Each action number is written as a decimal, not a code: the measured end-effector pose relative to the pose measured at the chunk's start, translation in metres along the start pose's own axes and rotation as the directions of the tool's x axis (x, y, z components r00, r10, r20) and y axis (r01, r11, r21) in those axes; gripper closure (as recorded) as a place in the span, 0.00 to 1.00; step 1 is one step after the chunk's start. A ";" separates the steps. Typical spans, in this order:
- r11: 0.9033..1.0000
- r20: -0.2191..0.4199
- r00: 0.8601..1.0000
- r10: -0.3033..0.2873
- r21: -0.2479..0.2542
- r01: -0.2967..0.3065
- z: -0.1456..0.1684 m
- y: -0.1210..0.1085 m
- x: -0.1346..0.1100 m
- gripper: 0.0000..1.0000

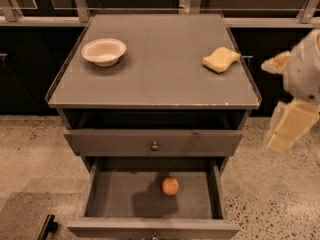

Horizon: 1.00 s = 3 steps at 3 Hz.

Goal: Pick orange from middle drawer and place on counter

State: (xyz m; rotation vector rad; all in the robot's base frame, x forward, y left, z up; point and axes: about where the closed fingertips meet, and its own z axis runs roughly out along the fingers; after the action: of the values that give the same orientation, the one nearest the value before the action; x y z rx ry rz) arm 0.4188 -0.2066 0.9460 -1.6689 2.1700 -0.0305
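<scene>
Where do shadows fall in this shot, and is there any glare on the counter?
Camera view: a dark shadow lies on the middle drawer floor, left of the orange; the counter is evenly lit, no hard glare; the end effector hangs brightly lit at the right edge.

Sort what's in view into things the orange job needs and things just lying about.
Needed: orange, lying in the open middle drawer; counter; tool, off to the counter's right, well away from the orange.

Lying about: bowl and sponge, both on the counter; upper drawer.
</scene>
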 end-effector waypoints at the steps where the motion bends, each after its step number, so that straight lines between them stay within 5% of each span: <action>1: 0.994 0.127 0.987 0.095 -0.073 -0.087 0.067 0.039 0.015 0.00; 2: 0.968 0.231 0.951 0.204 -0.190 -0.161 0.156 0.079 0.022 0.00; 3: 0.943 0.307 0.906 0.292 -0.252 -0.219 0.241 0.091 0.020 0.00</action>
State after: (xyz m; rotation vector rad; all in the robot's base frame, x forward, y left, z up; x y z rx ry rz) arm 0.4088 -0.1452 0.6956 -1.3509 2.1558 0.5445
